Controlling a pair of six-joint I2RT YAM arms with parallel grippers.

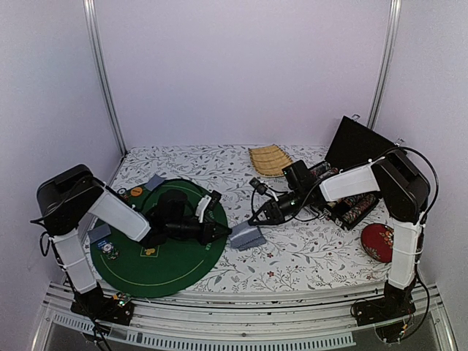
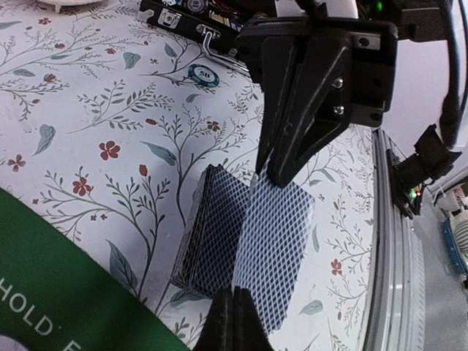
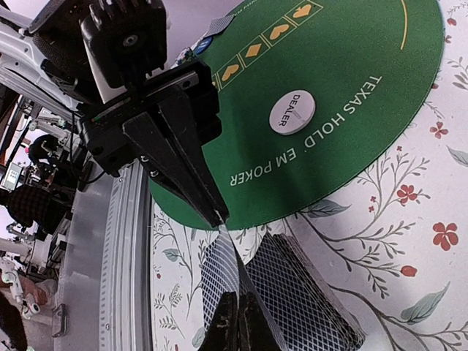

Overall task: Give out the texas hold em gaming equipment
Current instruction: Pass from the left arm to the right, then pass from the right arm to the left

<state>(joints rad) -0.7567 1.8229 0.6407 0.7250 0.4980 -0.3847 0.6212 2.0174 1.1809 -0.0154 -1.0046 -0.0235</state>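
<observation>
the left tool [image 2: 234,313] is pinched shut on the low end of one blue-backed card [image 2: 274,248], and the right tool [image 2: 278,174] is pinched shut on the top end of the same card, so the card hangs tilted between them in the middle of the left wrist view. just left of it, the pile of cards [image 2: 207,227] lies on the flowered table [image 2: 102,110], close to the edge of the green mat [image 2: 44,285] in the lower left corner. the big worry is that both tools hold one thin card at once. if they pull apart or twist in different ways, the card could bend, crease or even rip. if one lets go too late, the other may drag it out crooked; if both let go, it would drop back on the pile or slide onto the table. it is hard to tell if only one card is in the pinch; a second card could be stuck behind it, and then too many cards would go to one place. the low edge of the card is close to the pile, so a sweep to the side could knock the pile and spread it. the card likely has to go onto the mat, and a fast swing could make it slip out on the way.
</observation>
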